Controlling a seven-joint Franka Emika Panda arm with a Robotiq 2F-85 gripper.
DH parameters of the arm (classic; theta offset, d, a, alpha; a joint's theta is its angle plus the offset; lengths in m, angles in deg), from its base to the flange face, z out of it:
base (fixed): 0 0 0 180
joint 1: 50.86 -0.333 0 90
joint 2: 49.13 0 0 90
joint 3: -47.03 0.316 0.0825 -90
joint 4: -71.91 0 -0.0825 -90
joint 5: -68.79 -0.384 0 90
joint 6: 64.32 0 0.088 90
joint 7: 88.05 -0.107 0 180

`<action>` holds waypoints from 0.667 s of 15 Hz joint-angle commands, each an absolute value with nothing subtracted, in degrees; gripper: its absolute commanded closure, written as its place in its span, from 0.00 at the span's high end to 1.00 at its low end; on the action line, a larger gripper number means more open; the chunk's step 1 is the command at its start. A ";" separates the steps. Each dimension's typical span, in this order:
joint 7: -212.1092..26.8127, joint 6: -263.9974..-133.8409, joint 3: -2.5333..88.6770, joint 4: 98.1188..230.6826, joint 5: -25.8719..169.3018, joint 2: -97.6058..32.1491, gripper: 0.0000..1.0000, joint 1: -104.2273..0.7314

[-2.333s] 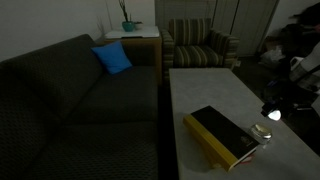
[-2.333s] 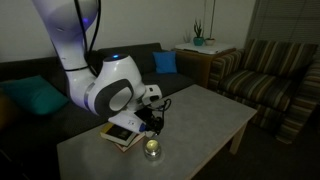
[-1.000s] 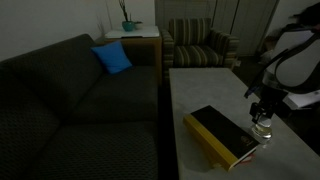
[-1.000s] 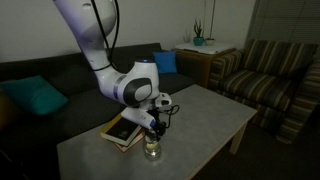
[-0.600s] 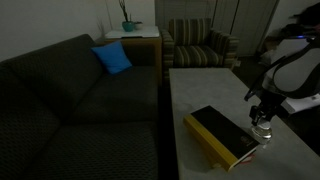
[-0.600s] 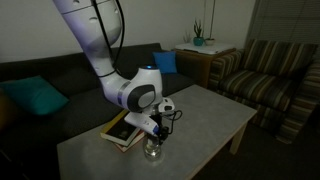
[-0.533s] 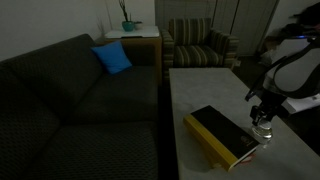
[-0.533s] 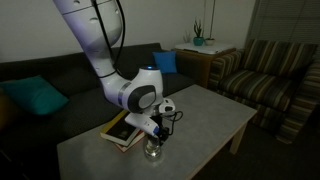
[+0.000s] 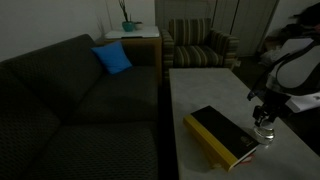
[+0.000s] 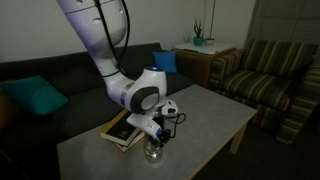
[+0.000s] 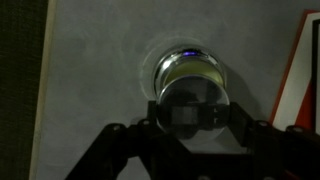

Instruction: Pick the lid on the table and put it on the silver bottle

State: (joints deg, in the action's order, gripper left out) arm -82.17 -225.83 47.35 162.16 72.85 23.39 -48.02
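Observation:
In the wrist view my gripper (image 11: 195, 112) is shut on the lid (image 11: 194, 100), a pale round disc held flat between the dark fingers. Directly under it the silver bottle (image 11: 187, 68) stands on the table (image 11: 90, 80), its shiny rim showing just beyond the disc. Whether lid and rim touch I cannot tell. In both exterior views the gripper (image 9: 263, 115) (image 10: 155, 138) hangs straight over the bottle (image 9: 263, 134) (image 10: 153, 152) at the near end of the speckled table (image 9: 200, 90) (image 10: 212, 112).
A black-and-yellow book (image 9: 222, 136) (image 10: 121, 131) lies right beside the bottle; its edge (image 11: 304, 70) shows in the wrist view. A dark sofa (image 9: 80, 100) with a blue cushion (image 9: 113, 58) runs along the table. Beyond stand a striped armchair (image 9: 200, 45) and a side table with a plant (image 9: 130, 30).
The arm has lowered the gripper with the lid closer to the bottle's top. The jaws stay shut on the lid; the book has not moved, but the bottle has shifted slightly.

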 commanded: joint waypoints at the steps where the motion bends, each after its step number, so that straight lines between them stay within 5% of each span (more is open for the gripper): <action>1: -79.38 -222.84 49.17 161.87 72.87 23.30 0.45 -45.84; 10: -80.71 -218.80 47.84 162.94 72.86 22.13 0.45 -47.30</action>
State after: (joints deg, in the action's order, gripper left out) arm -81.20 -221.23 47.92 161.88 72.85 23.17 -47.32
